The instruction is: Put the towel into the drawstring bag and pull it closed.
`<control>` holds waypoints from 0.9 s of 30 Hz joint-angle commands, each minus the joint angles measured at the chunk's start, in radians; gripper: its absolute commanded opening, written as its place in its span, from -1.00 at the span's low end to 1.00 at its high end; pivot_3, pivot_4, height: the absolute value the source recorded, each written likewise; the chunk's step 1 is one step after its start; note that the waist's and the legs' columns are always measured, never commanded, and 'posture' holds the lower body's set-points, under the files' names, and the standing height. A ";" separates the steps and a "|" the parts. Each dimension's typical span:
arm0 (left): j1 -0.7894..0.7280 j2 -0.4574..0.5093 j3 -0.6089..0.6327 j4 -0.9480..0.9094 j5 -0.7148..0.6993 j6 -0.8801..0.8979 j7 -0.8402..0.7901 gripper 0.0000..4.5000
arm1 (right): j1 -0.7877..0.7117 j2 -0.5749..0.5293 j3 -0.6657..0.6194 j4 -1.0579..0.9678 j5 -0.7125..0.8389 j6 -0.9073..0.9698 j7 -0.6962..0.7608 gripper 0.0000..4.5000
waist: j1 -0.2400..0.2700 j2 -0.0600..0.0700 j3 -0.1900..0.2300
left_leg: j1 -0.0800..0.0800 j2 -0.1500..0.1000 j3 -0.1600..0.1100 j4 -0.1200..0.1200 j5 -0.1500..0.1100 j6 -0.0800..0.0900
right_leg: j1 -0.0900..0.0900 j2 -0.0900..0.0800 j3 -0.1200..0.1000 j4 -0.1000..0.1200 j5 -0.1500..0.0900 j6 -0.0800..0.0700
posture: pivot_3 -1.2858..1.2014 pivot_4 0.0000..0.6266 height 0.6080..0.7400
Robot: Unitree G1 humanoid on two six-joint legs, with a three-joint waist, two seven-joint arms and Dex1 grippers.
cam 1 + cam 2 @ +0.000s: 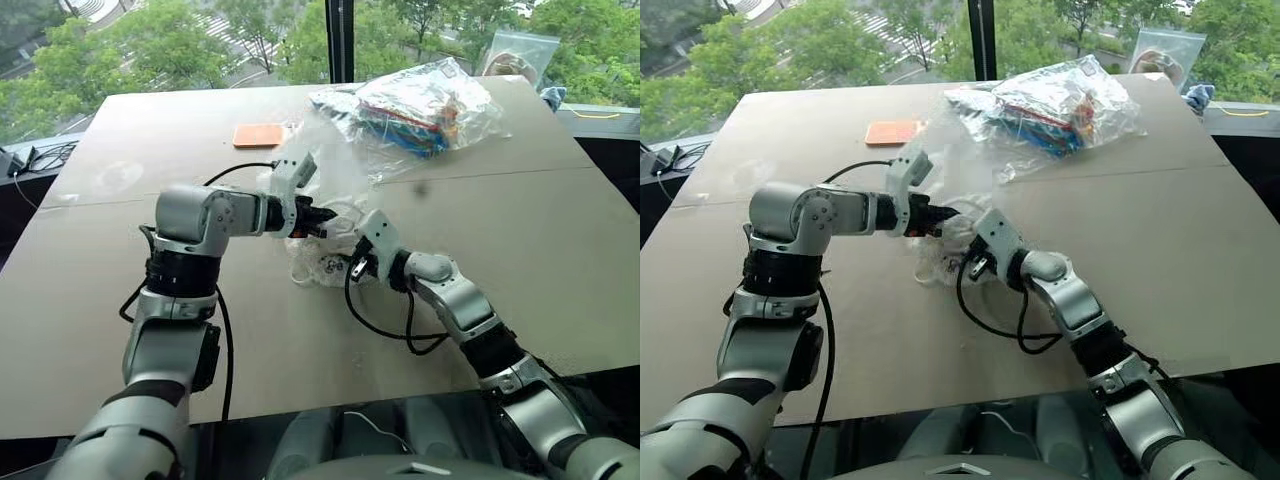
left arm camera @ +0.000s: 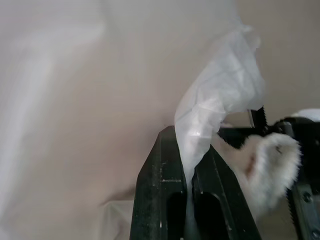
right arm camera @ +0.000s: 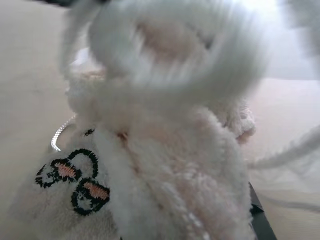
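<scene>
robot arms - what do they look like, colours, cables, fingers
Both arms are built from rounded silver-grey metallic shells with black bands at the joints. A loose black cable loops along the left arm, and another black cable hangs under the right forearm. The left gripper and right gripper each end in two black fingers, blocky with recessed slots. No markings can be made out.

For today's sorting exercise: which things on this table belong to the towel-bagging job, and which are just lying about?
Job: towel; drawstring bag; left gripper, shut on the bag; right gripper, holding the towel.
Lying about: clear plastic bag of colourful items; orange pad; table.
</scene>
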 commanded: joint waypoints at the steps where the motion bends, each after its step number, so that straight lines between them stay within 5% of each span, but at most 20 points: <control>1: -0.056 -0.002 0.034 0.029 0.014 -0.026 0.022 -1.00 | -0.011 -0.001 -0.018 -0.071 0.025 0.017 0.045 -0.99 | 0.000 0.000 0.000 | 0.000 0.000 0.000 0.000 0.000 0.000 | 0.000 0.000 0.000 0.000 0.000 0.000 | 0.03 -0.52 1.00; 11: -0.085 0.028 0.112 0.091 -0.069 0.106 -0.028 -1.00 | 0.061 0.030 -0.305 -0.214 0.244 0.393 -0.105 -0.99 | 0.007 0.001 0.000 | 0.000 0.000 -0.001 0.000 0.000 0.000 | 0.000 0.000 0.000 0.000 0.000 0.000 | 0.03 -0.52 1.00; 16: -0.106 0.022 0.107 0.089 -0.087 0.161 -0.034 -1.00 | 0.036 0.076 -0.308 -0.246 0.285 0.458 -0.133 -0.99 | 0.000 0.001 0.001 | 0.000 0.000 0.000 -0.001 0.000 0.000 | 0.000 -0.003 0.000 0.000 0.000 0.000 | 0.03 -0.52 1.00; 21: -0.142 0.015 0.107 0.091 -0.091 0.190 -0.036 -1.00 | -0.071 0.196 -0.271 -0.074 0.229 0.538 -0.260 -0.99 | 0.000 0.002 0.001 | 0.000 0.000 0.000 -0.001 0.000 0.000 | 0.000 -0.003 0.001 0.001 0.000 0.000 | 0.03 -0.52 1.00; 27: -0.142 0.029 0.096 0.039 -0.102 0.187 -0.052 -1.00 | -0.089 0.192 -0.225 -0.035 0.205 0.570 -0.252 -0.99 | 0.001 0.002 0.001 | -0.001 -0.001 0.000 -0.001 0.000 0.000 | -0.001 -0.005 0.000 0.000 0.000 0.000 | 0.03 -0.52 1.00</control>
